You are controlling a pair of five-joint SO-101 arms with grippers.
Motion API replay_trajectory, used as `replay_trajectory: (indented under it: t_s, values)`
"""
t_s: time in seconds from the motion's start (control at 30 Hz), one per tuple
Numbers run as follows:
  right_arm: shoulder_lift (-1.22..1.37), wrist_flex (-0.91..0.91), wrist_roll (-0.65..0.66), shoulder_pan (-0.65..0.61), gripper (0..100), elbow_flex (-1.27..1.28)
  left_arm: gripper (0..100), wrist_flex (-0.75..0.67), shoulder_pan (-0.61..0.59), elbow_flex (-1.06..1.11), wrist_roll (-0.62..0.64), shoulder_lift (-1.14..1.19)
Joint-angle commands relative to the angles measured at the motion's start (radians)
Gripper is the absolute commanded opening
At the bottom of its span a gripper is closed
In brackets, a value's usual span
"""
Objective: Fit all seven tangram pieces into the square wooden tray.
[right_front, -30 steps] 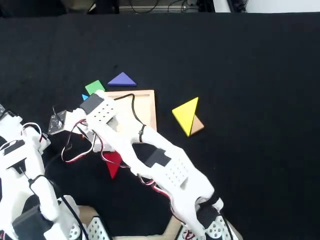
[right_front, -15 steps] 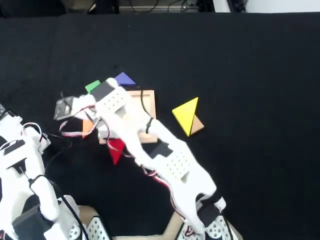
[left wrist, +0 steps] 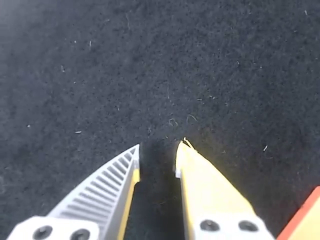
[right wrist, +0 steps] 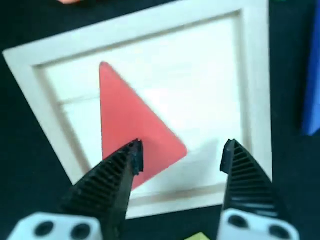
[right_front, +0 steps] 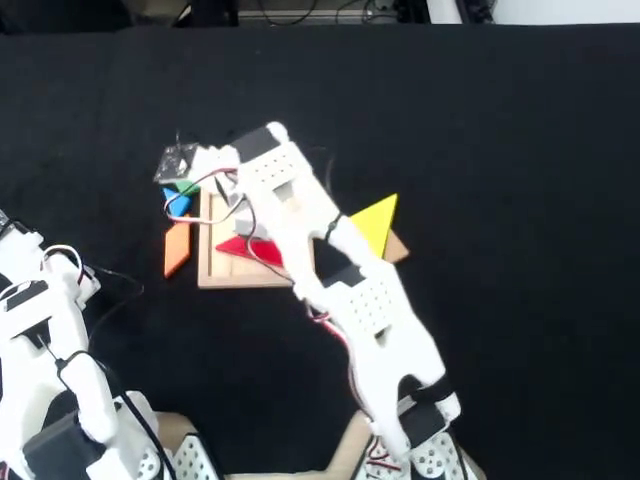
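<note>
- Wood, pale: square wooden tray (right_front: 225, 281) on the black tabletop (right_front: 480, 120), with one red triangular piece (right wrist: 127, 127) lying inside it, in its near part.
- Right claw (right wrist: 182, 150): fingers spread wide with nothing between them, hanging over the tray, the red triangular piece directly beneath.
- Left claw (left wrist: 159, 146): tips a narrow gap apart, empty, over bare tabletop. The left arm (right_front: 40, 330) sits at the near left corner, well apart from every piece.
- Orange slanted piece (right_front: 177, 248): outside the tray, just beside its left rim, long axis running along that rim.
- Blue piece (right_front: 177, 203) and green piece (right_front: 185, 186): just beyond the orange one, near the tray's far left corner.
- Yellow triangular piece (right_front: 375, 222), touching a tan piece (right_front: 398, 248): near the tray, on its other side.
- Judgement: one piece is seated and the rest are to come. The purple and yellow triangular pieces lie closest to the right claw, off the tray's far and right rims, so the right arm (right_front: 370, 310) is better placed for the next pick.
</note>
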Motion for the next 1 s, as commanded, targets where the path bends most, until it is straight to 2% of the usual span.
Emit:
replay_trajectory:
  t_s: [0.0,0.07,0.2,0.27,0.33,0.5,0.63,0.83,0.97]
  values:
    - [-0.012,0.091,0.006,-0.002,25.2,-0.101,13,-0.02,0.013,-0.028,0.008,-0.012]
    - [-0.01,0.129,0.003,-0.006,21.1,-0.16,13,-0.02,0.013,-0.028,0.008,-0.012]
    - [0.004,0.083,-0.008,-0.002,0.3,-0.251,13,-0.02,0.013,-0.028,0.008,-0.012]
    - [0.022,0.021,-0.064,0.006,4.1,-0.263,13,-0.02,0.013,-0.028,0.008,-0.012]
    - [0.05,-0.051,-0.123,0.008,1.3,-0.255,13,-0.02,0.013,-0.028,0.008,-0.012]
    - [0.14,-0.094,-0.137,0.005,1.1,-0.263,13,-0.028,0.013,-0.028,0.008,-0.012]
    - [0.183,-0.048,-0.137,0.005,1.1,-0.26,13,-0.041,0.013,-0.022,0.008,-0.012]
    - [0.182,0.158,-0.137,-0.018,1.1,-0.312,13,-0.046,0.013,-0.022,0.008,-0.012]
    - [0.14,0.158,-0.146,-0.04,1.1,-0.249,13,-0.046,0.013,-0.022,0.008,-0.012]
